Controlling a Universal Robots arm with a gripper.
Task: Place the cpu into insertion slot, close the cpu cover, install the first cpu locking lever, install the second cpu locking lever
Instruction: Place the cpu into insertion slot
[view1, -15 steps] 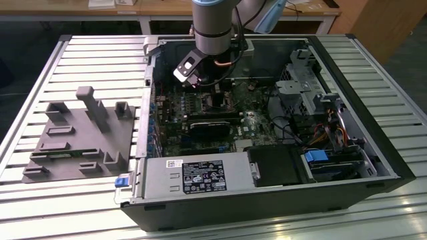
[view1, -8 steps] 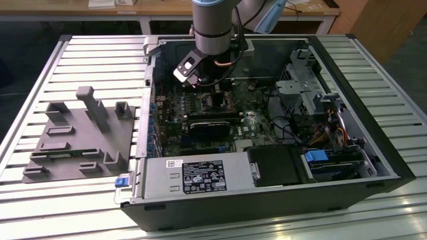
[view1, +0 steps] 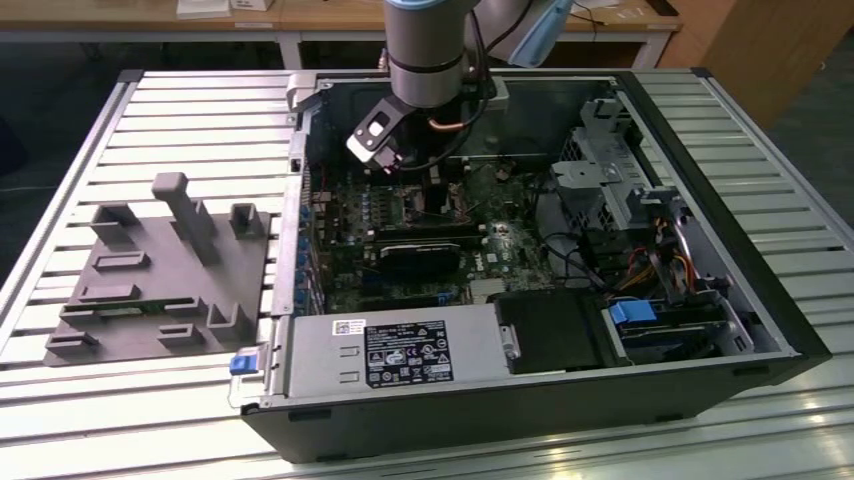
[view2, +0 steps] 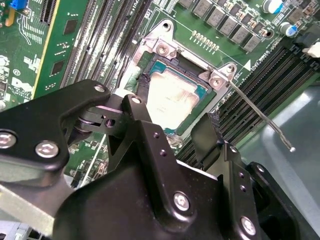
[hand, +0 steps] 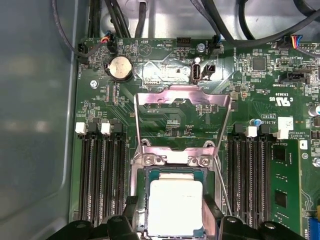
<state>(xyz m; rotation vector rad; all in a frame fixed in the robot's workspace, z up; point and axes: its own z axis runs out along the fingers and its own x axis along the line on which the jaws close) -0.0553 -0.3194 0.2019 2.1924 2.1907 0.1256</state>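
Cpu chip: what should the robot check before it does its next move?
1. The cpu lies inside the insertion slot: ok, it looks flat and square in both wrist views.
2. The cpu cover is open: ok, it is flipped back off the slot.
3. The locking lever is out of the way: ok, it sticks out to one side, unlatched.
4. The gripper is over the cpu: ok.
5. The gripper has let go of the cpu: ok.
6. The cpu is pressed fully down: cannot tell.
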